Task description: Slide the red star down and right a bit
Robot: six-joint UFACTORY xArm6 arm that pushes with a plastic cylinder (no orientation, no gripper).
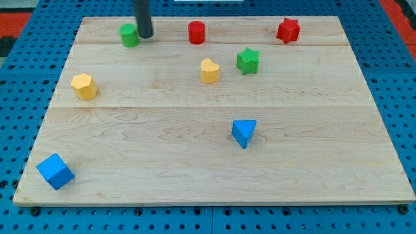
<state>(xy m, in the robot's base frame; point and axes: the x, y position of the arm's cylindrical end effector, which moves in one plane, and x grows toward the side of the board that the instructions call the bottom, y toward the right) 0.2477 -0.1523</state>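
Starting at the board's (214, 188) bottom-left corner, there's the blue cube (55, 171), sitting alone near that corner. Up the left edge, about mid-height, the yellow hexagon (84, 86) rests just inside the edge.

Now to the action at the top edge, left of centre: my tip (145, 36) is down on the board, pressed right against the right side of the green cylinder (129, 35). It's a plain rod, so nothing opens or closes here and nothing is held; it simply touches that green block from the view's right.

Moving along the top edge, the red cylinder (196, 32) stands near the middle, apart from my tip. Below it, towards the board's centre, the yellow heart (209, 71) and the green star (247, 60) sit near each other, the star a touch higher and to the right, with a gap between them.

Lower, right of centre, the blue triangle (244, 132) lies on its own.

And finally the red star (288, 30), up near the top-right corner, close to the top edge. It's well apart from my tip, far off to the view's right at about the same height, with the red cylinder between them.
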